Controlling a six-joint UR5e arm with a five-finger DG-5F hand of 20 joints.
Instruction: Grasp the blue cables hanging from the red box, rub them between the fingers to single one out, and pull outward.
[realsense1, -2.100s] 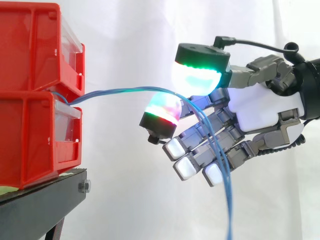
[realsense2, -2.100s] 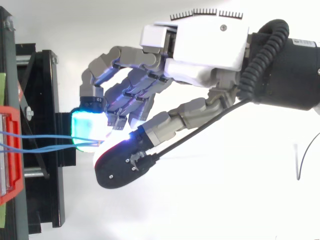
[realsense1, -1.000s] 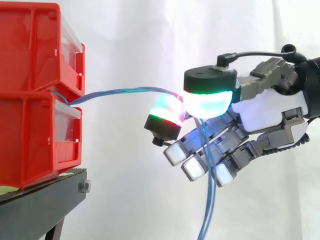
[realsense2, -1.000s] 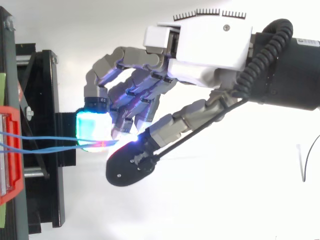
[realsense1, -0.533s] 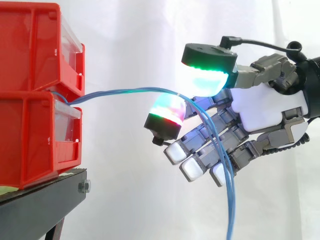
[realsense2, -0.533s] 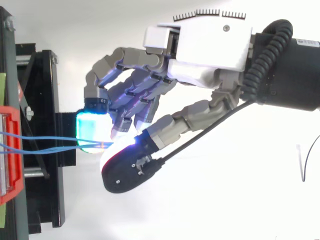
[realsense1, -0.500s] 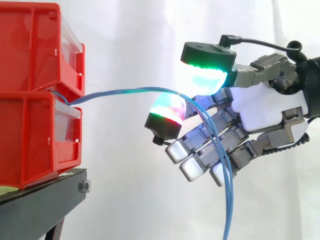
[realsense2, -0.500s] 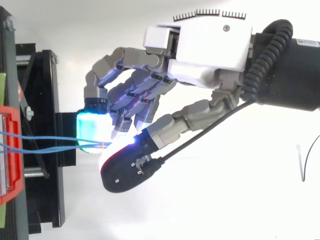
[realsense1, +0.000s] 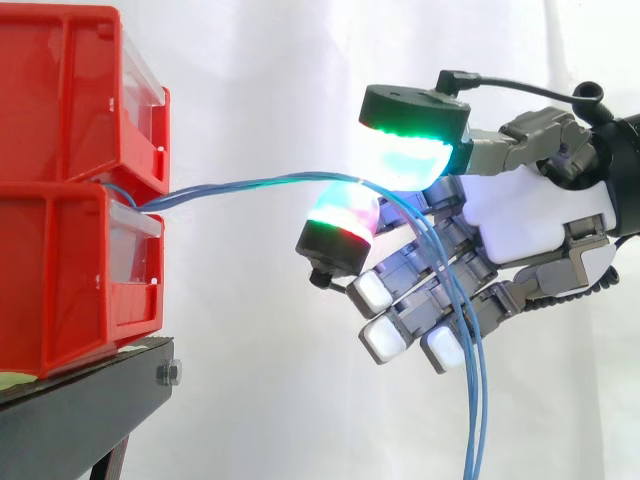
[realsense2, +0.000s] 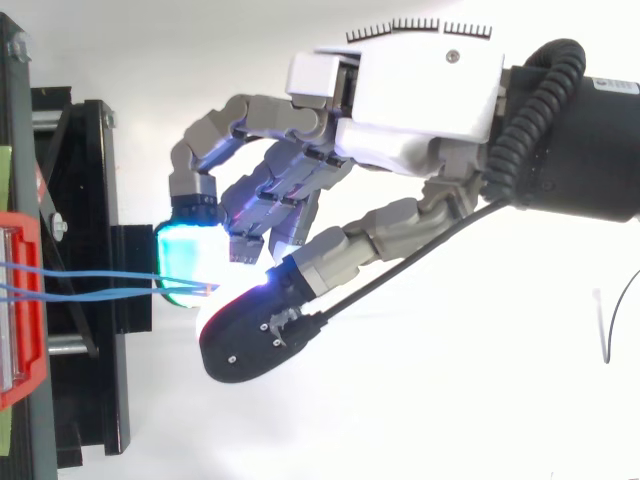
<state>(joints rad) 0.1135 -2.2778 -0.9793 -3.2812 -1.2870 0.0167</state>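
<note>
I see the multi-fingered hand (realsense1: 528, 215) pinching thin blue cables (realsense1: 250, 183) from the red plastic bins (realsense1: 70, 190); their lower ends are cut off.

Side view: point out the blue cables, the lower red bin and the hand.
blue cables (realsense1: 250, 183): side view, the stretch between bin and hand.
lower red bin (realsense1: 50, 280): side view, its side wall.
hand (realsense1: 530, 215): side view, the white palm.

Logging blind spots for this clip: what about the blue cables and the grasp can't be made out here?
- Lower ends of the blue cables: side view, cut off by the bottom edge.
- Where they attach inside the red box: side view, hidden by its wall.
- How many strands the hand's fingers pinch: top view, pad glow washes it out; side view, strands overlap.
</note>
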